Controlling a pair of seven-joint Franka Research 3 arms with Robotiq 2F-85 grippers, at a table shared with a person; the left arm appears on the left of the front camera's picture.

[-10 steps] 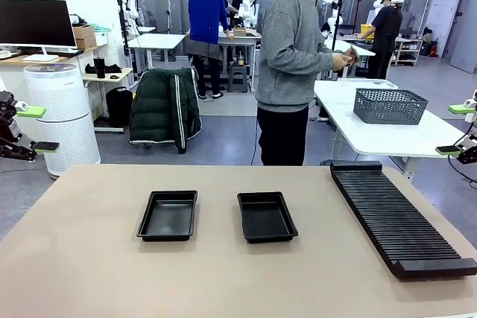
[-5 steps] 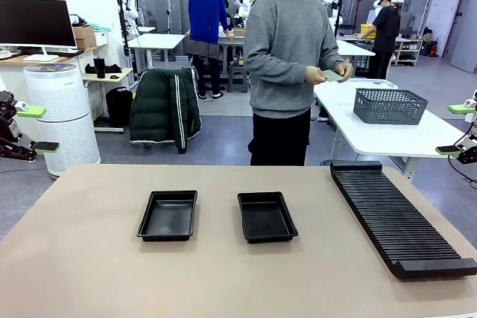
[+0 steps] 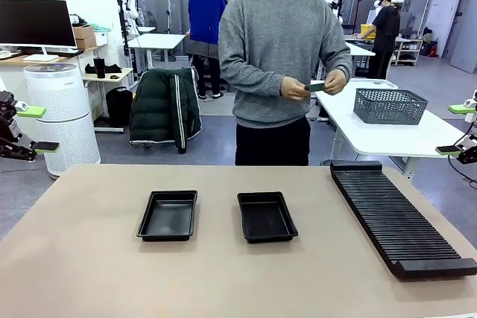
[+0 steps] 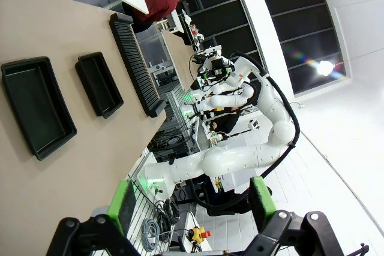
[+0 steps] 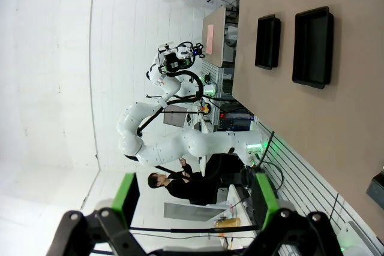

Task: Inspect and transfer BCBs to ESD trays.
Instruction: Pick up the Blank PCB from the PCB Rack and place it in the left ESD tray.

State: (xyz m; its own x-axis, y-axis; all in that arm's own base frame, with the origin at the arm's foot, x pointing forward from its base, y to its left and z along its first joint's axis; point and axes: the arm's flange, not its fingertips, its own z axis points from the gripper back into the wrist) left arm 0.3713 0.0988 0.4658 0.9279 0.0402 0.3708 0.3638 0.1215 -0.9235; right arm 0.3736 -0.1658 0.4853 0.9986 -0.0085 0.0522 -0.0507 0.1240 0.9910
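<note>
1. My left gripper (image 3: 37,129) hangs off the table's (image 3: 89,258) left edge, jaws spread wide with nothing between the green pads (image 4: 124,202). My right gripper (image 3: 456,130) mirrors it off the right edge, just as wide and just as empty.
2. Both ESD trays (image 3: 167,238) sit side by side mid-table, apart from each other, floors bare. The long ribbed rack (image 3: 395,217) runs along my right side.
3. The one BCB (image 3: 315,86) I can see is across the table, pinched between the person's hands (image 3: 294,88) at chest height, well apart from trays and grippers. I read this as the inspection part, done by the person.
4. So the right move for me is to wait with both arms parked, until the board is clearly offered or set down.
5. If it comes to me, I'd reach with the right arm, since the board is nearer that side, and leave the jaws wide until the pads straddle a bare edge.
6. A thin flat board will tip if pinched at a corner, so I'd grip the middle of a short edge and carry it level.
7. At the tray I'd square the board's long sides to the walls, lower it close to the floor, then let go, so that it doesn't lodge on the sloped rim.
</note>
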